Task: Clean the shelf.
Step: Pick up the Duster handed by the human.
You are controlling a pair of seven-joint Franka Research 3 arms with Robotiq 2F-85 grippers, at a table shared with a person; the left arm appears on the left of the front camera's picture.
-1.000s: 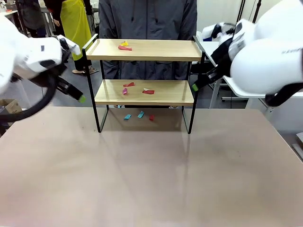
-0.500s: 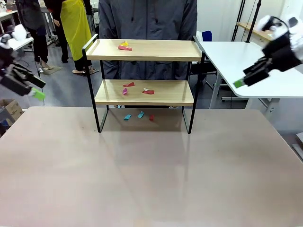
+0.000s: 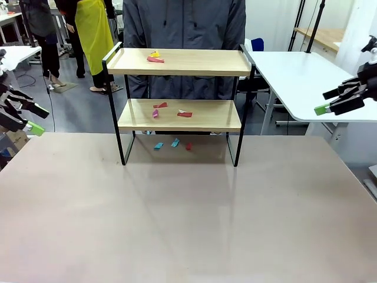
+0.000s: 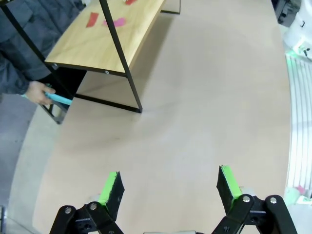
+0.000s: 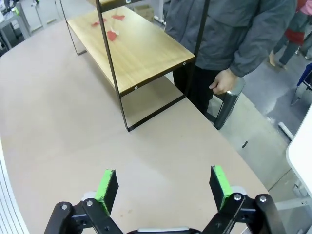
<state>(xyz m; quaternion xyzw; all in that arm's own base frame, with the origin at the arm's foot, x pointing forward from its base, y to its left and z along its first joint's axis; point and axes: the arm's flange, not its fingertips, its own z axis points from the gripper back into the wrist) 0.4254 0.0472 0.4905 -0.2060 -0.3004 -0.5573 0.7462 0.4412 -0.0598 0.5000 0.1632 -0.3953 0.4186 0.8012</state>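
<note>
Wooden shelf [image 3: 188, 62] stood far-centre on the table [image 3: 177, 224], scraps [image 3: 184, 114] uncleared, after the left gripper [image 3: 36, 119] and right gripper [image 3: 323, 102], both wide open and empty, swung away to the sides.

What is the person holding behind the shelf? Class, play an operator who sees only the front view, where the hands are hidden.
Observer: The left wrist view shows a hand gripping a light blue handle beside the shelf.
Operator: And on the other side?
Observer: The right wrist view shows a second hand holding a dark flat thing that points down.
</note>
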